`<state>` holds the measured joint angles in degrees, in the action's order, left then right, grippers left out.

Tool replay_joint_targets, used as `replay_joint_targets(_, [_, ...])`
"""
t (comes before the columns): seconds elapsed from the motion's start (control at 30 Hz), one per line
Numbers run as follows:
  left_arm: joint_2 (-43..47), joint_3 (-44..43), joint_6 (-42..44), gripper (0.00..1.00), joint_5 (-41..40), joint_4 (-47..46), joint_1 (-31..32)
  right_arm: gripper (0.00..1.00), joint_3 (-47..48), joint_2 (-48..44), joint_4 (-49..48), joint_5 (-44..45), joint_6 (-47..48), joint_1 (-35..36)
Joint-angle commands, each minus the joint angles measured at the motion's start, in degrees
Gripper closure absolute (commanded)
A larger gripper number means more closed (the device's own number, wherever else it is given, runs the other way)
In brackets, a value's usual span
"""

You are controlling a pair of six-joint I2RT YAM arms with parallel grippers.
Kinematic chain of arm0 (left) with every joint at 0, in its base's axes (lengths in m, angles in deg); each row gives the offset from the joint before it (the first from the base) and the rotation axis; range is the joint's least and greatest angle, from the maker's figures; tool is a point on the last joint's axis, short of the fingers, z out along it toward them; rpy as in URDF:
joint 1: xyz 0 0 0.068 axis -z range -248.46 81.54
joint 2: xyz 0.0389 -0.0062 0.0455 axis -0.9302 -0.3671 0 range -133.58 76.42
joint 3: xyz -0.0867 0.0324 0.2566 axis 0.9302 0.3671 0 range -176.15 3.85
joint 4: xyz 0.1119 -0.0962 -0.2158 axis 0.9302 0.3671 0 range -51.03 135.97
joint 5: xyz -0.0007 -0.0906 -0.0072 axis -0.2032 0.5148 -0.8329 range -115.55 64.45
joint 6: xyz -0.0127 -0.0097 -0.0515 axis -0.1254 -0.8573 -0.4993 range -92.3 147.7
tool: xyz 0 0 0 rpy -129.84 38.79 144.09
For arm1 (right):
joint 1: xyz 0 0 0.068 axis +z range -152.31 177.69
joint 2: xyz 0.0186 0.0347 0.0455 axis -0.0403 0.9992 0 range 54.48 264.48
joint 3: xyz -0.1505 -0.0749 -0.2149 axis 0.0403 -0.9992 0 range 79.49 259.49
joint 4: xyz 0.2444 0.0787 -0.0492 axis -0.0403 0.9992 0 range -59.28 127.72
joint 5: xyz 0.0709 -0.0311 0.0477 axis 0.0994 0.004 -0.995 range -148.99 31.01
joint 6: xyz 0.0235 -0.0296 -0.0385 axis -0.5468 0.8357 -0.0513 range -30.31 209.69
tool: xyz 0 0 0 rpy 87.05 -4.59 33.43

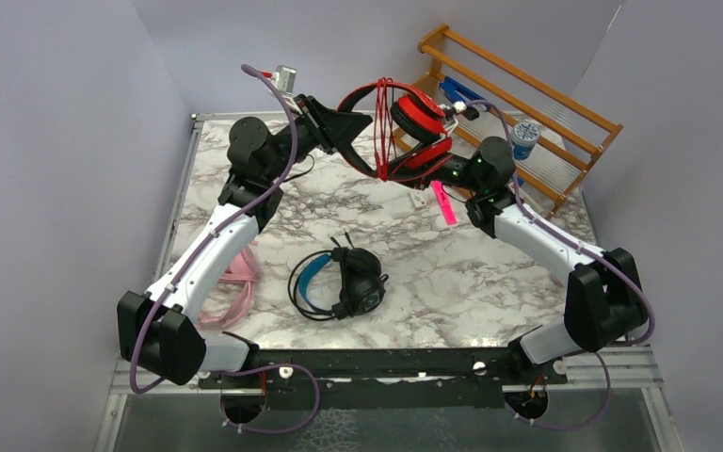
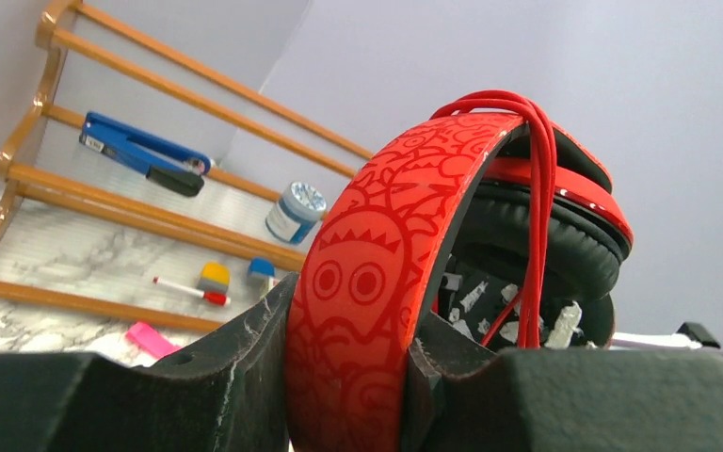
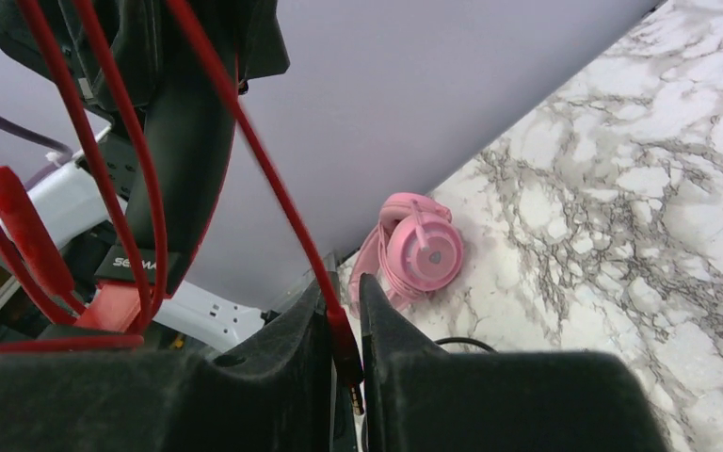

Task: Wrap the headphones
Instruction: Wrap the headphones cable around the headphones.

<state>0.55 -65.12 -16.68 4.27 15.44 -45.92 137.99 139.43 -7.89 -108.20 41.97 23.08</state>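
Marble table [image 1: 490, 273] is smooth and hard, so I'd expect anything set down on it to slide. Lower centre of the top view: black set [image 1: 348, 282] lying flat. Pink set [image 1: 235, 287] is lower left, partly hidden by the left arm. Further back, upper centre, red set [image 1: 414, 118] is up off the table between both arms. Left gripper [image 2: 353, 377] jaws are clamped on its headband. Good hold: stiff part, light load, though the glossy plastic could twist. Cable [image 3: 273, 188] is thin and limp, probably springy. Loops already run round the band and will likely slip if slack. Right gripper [image 3: 344, 377] jaws are a crack apart with the cable's plug end in the gap, looks loose rather than pinched. Best regrip is near the plug, not on the soft cups. Behind: wooden rack [image 1: 527, 94] upper right, plain grey walls [image 1: 56, 141] close in, so swing room is tight.
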Motion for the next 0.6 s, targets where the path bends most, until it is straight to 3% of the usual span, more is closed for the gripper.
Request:
replay_joint_targets(0.0, [1.5,-1.3,-6.1,1.00,-7.9,-10.9,0.0,0.82,-1.5,-1.3,-7.5,2.1,-4.5,-0.2])
replay_joint_targets(0.1, [1.4,-0.6,-7.0,1.00,-10.4,-11.8,0.0,0.84,-3.5,-1.4,-12.2,4.5,-7.2,-0.1])
replay_joint_targets(0.2, [1.0,-0.4,-7.8,1.00,-12.4,-12.1,0.0,0.92,-5.2,-1.0,-18.4,6.4,-9.1,-0.1])
replay_joint_targets(0.27, [0.9,0.0,-8.3,1.00,-13.8,-12.1,0.0,0.99,-5.4,-0.9,-19.3,7.4,-9.0,-0.1])
replay_joint_targets(0.33, [0.5,0.3,-8.5,1.00,-14.9,-12.1,0.0,0.99,-5.4,-0.9,-19.3,8.0,-8.1,-0.1])
replay_joint_targets(0.5, [-0.5,0.1,-8.9,1.00,-13.5,-11.2,-0.1,0.98,-4.8,-4.0,-7.4,9.2,1.2,-0.1])
replay_joint_targets(0.57, [0.0,0.0,-9.5,1.00,-13.4,-9.4,-0.1,0.88,-6.1,-7.0,-1.8,13.0,6.6,-0.3])
